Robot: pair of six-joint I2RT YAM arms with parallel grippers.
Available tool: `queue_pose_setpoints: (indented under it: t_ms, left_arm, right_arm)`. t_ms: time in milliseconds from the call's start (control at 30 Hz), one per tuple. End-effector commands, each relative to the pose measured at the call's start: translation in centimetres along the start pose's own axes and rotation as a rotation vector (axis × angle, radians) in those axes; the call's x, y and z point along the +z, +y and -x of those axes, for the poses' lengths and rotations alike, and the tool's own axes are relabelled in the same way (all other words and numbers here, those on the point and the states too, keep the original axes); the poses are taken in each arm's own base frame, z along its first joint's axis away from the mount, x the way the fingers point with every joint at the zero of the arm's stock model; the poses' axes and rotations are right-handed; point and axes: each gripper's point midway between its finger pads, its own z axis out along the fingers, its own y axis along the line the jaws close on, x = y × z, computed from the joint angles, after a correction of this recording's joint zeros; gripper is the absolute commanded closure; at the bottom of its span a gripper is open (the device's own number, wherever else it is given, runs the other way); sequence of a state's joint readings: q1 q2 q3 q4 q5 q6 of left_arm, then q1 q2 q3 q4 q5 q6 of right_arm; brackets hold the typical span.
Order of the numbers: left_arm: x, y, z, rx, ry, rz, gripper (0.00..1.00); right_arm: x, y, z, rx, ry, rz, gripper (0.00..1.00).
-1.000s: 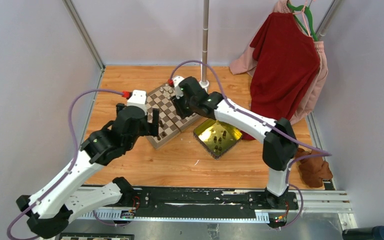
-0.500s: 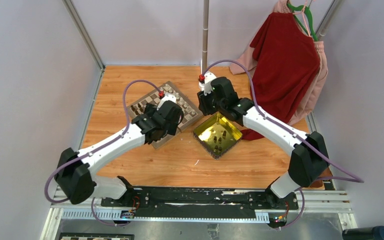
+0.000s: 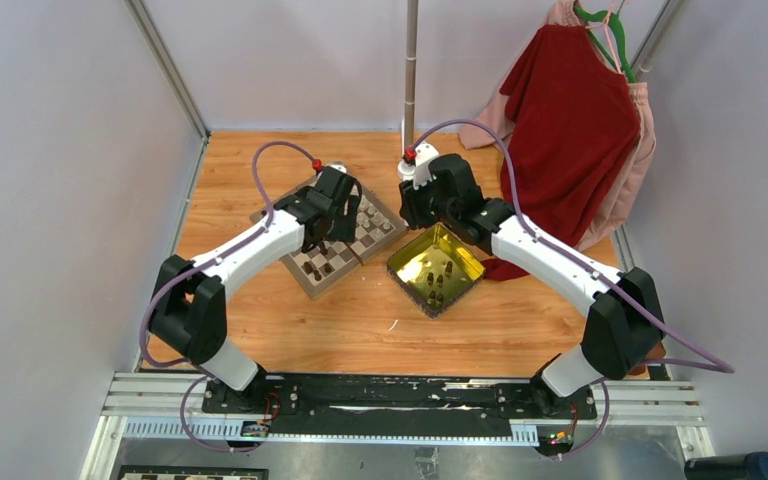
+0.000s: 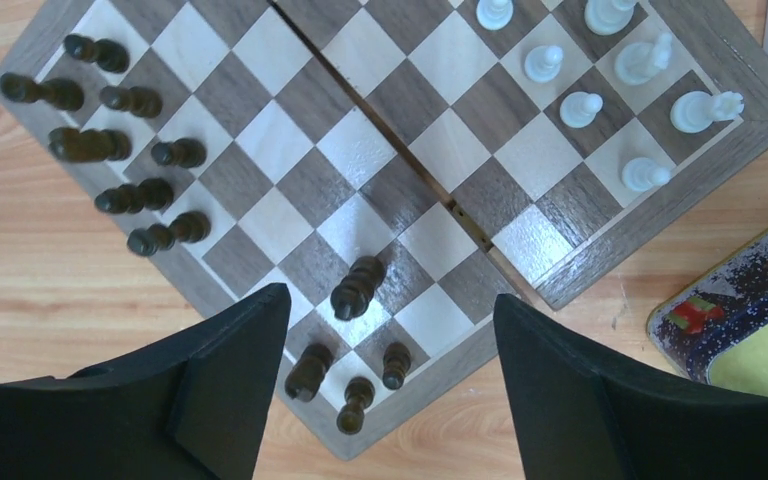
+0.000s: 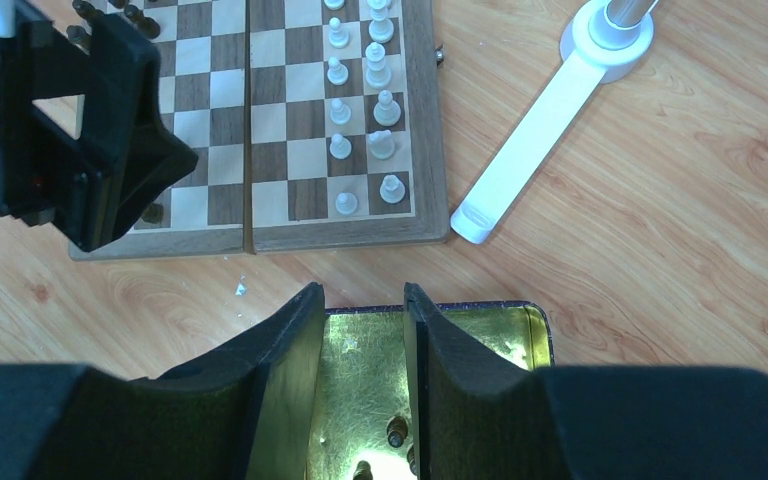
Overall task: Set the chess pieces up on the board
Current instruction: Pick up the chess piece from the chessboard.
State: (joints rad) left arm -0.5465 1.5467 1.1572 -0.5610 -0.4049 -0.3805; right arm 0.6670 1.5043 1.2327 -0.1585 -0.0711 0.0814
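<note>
While left gripper (image 4: pixel 388 300) hangs spread over board (image 4: pixel 260 135), right gripper (image 5: pixel 360 295) narrowly parted, empty.

A shiny yellow tray (image 3: pixel 457 260) sits mid-frame on the wooden tabletop (image 3: pixel 360 335). At upper right, a red garment (image 3: pixel 570 130) hangs over a pink one (image 3: pixel 644 150) from a green hanger (image 3: pixel 601 19). A metal pole (image 3: pixel 411 60) rises at top centre. A brown cloth (image 3: pixel 632 341) lies at the right edge.
</note>
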Motion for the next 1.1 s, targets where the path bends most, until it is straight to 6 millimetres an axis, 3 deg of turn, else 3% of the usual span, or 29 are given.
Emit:
queue_pose_setpoints:
  t_ms: [0, 300, 567, 767, 900, 1067]
  left_arm:
    - [0.5, -1.1, 0.2, -0.052, 0.056, -0.073, 0.23]
    - [1.3, 0.4, -2.0, -0.082, 0.166, -0.033, 0.24]
    - [2.1, 1.3, -2.5, -0.107, 0.195, -0.025, 0.39]
    - [3.0, 1.3, -3.1, -0.105, 0.223, -0.029, 0.42]
    - [3.3, 1.4, -3.3, -0.106, 0.232, -0.025, 0.52]
    - [3.5, 1.7, -3.2, -0.113, 0.231, -0.021, 0.53]
  right_arm:
    - [0.1, -0.6, -0.1, 0.009, -0.005, -0.009, 0.61]
    - [0.9, -0.6, -0.7, 0.015, 0.018, -0.002, 0.61]
    - [1.3, -0.6, -0.9, 0.017, 0.024, 0.000, 0.61]
    - [1.3, -0.8, -1.0, 0.019, 0.027, -0.005, 0.61]
    - [1.4, -0.9, -1.0, 0.019, 0.029, -0.007, 0.61]
    - [1.5, -1.0, -1.1, 0.024, 0.030, -0.007, 0.61]
